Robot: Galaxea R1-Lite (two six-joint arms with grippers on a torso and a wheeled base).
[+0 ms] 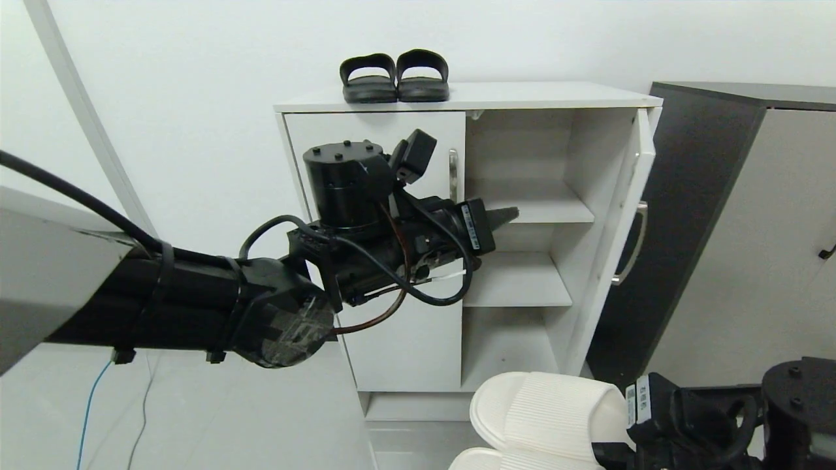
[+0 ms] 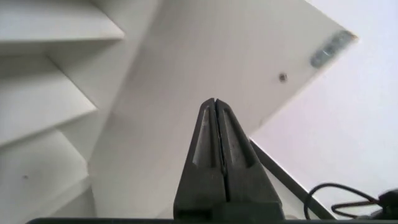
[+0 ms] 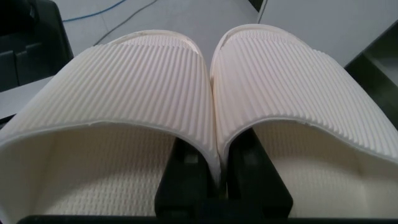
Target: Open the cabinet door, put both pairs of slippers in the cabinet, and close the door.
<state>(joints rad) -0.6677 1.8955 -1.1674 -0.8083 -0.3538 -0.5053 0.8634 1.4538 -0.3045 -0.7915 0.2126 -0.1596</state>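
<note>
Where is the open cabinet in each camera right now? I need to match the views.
Head view: open cabinet at centre, right door swung out.
Left wrist view: its shelves, past the shut left gripper's tips.
Right wrist view: apparently its white corner, behind the white slippers' toes.
Shared landmark: the shelves, in head and left wrist views.

**ROOM AND SURROUNDINGS**

Plain white wall (image 1: 196, 98) behind, evenly lit. Pale grey strip (image 1: 85, 111) slanting up it at left. Light, glossy floor (image 1: 215, 418), blue cable (image 1: 88, 411) and grey cable (image 1: 145, 418) trailing across. At right, tall grey cupboard (image 1: 738, 248), dark side panel (image 1: 659, 228), door closed.
</note>
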